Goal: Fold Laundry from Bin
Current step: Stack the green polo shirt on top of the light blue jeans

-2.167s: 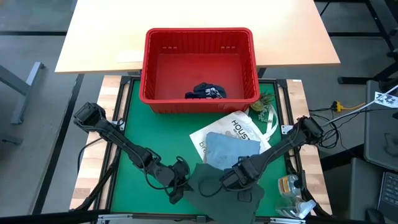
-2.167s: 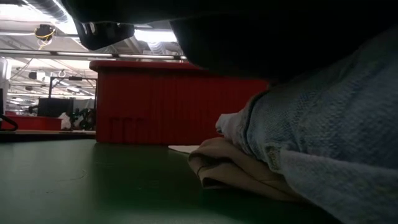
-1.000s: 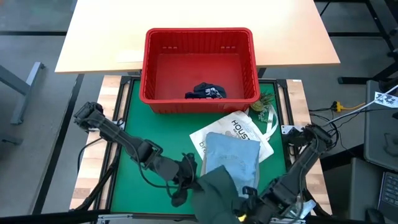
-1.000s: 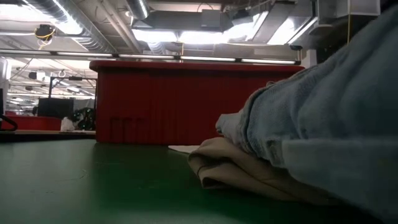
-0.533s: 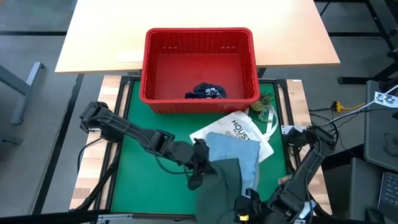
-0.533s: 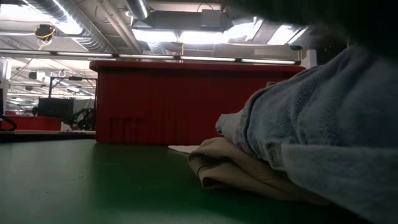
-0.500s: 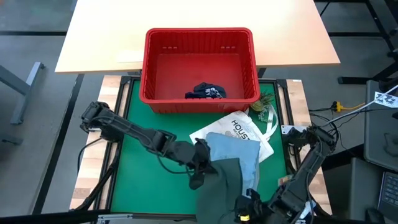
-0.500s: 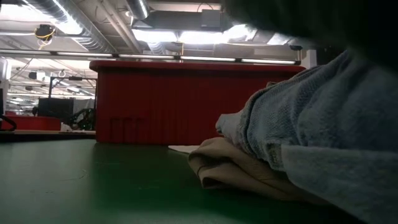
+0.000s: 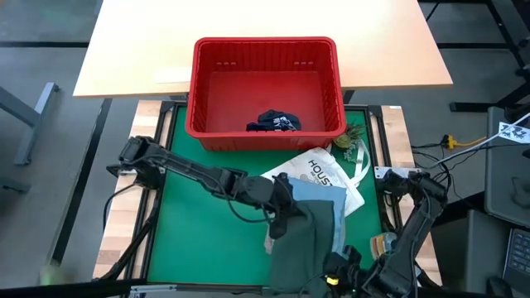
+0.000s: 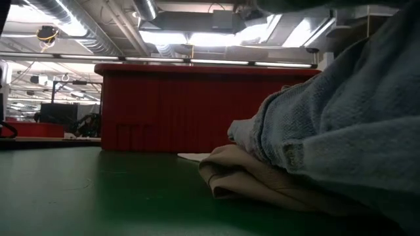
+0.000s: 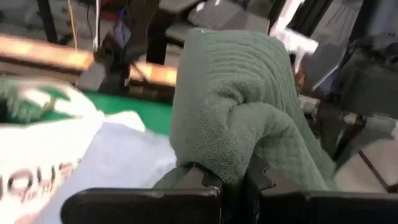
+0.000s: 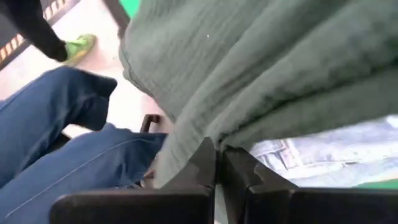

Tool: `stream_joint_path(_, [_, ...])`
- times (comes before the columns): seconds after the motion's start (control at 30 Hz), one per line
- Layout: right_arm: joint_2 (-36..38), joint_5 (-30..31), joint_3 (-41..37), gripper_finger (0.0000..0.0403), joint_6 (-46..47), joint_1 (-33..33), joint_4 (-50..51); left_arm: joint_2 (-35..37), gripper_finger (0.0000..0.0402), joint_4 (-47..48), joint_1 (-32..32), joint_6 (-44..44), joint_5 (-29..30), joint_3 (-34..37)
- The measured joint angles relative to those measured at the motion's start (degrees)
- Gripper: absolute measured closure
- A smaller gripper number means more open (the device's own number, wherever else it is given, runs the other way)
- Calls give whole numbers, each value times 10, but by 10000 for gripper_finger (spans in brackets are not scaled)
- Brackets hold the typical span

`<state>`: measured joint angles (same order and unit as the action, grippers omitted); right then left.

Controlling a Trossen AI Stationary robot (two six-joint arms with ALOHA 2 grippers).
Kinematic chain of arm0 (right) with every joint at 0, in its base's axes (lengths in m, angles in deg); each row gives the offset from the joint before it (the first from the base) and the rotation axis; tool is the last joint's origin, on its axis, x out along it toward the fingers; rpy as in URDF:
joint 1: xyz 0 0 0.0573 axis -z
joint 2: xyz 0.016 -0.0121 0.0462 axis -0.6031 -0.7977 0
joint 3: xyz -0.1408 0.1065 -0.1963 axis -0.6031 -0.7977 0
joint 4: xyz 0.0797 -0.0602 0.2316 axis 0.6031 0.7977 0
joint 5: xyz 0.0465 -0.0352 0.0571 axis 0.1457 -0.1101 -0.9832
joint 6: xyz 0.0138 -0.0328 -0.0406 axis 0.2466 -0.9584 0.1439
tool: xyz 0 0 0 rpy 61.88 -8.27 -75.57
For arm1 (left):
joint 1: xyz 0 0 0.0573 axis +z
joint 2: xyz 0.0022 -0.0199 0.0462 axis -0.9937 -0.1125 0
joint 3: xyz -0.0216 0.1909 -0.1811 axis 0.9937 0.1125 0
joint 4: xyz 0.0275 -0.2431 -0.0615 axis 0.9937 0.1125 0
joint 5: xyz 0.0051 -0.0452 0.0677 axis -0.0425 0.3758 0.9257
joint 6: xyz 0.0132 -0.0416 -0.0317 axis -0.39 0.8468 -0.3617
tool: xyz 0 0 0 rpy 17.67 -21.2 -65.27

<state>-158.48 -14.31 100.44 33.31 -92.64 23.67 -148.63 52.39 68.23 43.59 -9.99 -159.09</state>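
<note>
Olive-green garment [image 9: 302, 244]: stretched between both grippers over the near half of the table, draped across the light blue shirt; in the left wrist view its crinkled weave [image 11: 249, 112] bunches up just above the fingers.
Left gripper [image 9: 281, 217]: reaching in from the table's left side to mid-table, at the far left corner of the green cloth; fingers [image 11: 205, 180] pinched tight on a fold of the olive-green garment.
Right gripper [image 9: 338, 269]: at the near edge of the table, right of centre; fingers [image 12: 208, 165] clamped together with the green cloth's near edge between them.
Light blue shirt [image 9: 327, 194]: folded on the white tote bag, partly covered by the green cloth; in the low view it fills the right side [image 10: 341, 124], resting on top of a beige garment.
Beige garment [image 10: 246, 177]: crumpled on the green mat, under the blue shirt, seen from table height.
Bin [image 9: 199, 83]: red plastic basket at the far side of the mat, straddling the wooden table behind.
Navy shorts [image 9: 275, 122]: bundled inside the bin, against its near wall, white lettering showing.
White tote bag [image 9: 319, 168]: flat on the mat just in front of the bin, printed letters partly visible.
People [image 12: 68, 143]: blue-jeaned legs beyond the table's near edge, and another person's dark-trousered leg with a bright green shoe off the table's left side, in the right wrist view.
</note>
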Motion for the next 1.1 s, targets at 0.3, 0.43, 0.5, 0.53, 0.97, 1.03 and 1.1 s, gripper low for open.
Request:
stream_joint_path(0.3, [-26, -32, 0, 393, 49, 1, 19, -68, 398, -49, 19, -41, -1, 0])
stream_joint_path(0.43, [-45, -41, 0, 393, 50, 1, 24, -88, 398, -51, 33, -61, 5, 0])
stream_joint_path(0.5, [-53, -43, 0, 393, 58, 1, 31, -97, 398, -55, 40, -76, 12, 0])
stream_joint_path(0.53, [-57, -43, 0, 393, 58, 1, 37, -100, 398, -57, 43, -84, 13, 0])
stream_joint_path(0.97, [-70, -38, 0, 393, 100, 9, 146, -117, 387, -62, 64, -137, 50, 0])
stream_joint_path(1.03, [-70, -44, 0, 393, 100, 9, 146, -118, 386, -45, 62, -137, 54, 0])
stream_joint_path(1.1, [-70, -51, 0, 393, 99, 9, 146, -118, 385, -33, 61, -137, 65, 0])
